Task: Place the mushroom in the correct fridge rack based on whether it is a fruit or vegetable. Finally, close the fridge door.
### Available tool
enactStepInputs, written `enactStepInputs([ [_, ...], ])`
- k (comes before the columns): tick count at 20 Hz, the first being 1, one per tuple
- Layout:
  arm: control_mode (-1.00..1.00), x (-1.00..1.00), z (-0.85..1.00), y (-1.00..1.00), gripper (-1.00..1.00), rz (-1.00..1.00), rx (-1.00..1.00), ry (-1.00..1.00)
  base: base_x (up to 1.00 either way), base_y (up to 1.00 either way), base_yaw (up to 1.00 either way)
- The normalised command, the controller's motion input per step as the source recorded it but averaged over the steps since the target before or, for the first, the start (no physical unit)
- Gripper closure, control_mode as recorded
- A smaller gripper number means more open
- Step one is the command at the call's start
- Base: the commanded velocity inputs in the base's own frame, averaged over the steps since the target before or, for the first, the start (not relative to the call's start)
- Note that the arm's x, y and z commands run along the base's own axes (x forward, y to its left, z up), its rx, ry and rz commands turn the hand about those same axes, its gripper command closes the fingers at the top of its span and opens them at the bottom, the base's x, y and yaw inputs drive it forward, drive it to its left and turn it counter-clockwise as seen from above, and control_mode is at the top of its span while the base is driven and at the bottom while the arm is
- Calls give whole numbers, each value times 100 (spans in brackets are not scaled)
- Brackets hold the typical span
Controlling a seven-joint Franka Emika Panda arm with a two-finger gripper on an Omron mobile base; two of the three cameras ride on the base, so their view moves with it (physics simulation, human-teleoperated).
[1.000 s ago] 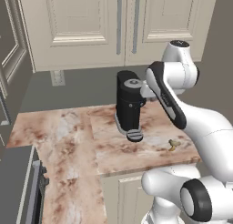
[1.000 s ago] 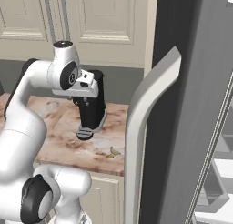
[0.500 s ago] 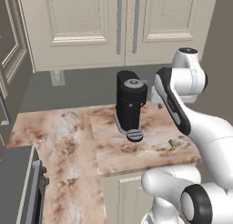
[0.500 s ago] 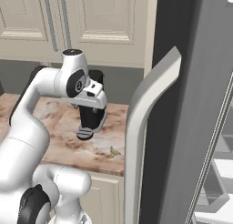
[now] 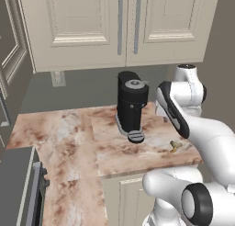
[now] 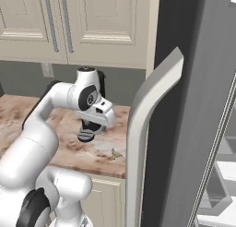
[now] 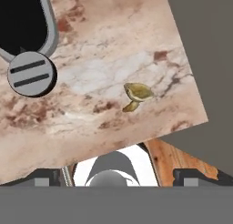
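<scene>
**Mushroom loose near the tabletop's corner**

Right of the coffee machine (image 5: 131, 105), the mushroom (image 7: 135, 96) lies on its side on the marble tabletop (image 5: 69, 142): tiny, tan, lumpy cap, short stem. It sits close to the front edge, bare marble around it. The jaws stand wide apart, holding nothing.

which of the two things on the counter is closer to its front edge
The mushroom: small, tan, lying near the marble counter's front right corner. The black coffee machine stands upright farther back, toward the wall.
</scene>
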Motion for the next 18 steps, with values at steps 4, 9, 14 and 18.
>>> enactStepInputs([
  [4, -100, 4, -84, -18, -100, -21, 0, 14, 0, 0, 0],
  [9, -100, 0, -81, -30, -100, -14, 4, 3, 0, 0, 0],
  [14, -100, 0, -51, -28, -100, -9, 6, 0, 0, 0, 0],
  [18, -100, 1, -16, -9, -100, -3, 10, 1, 0, 0, 0],
])
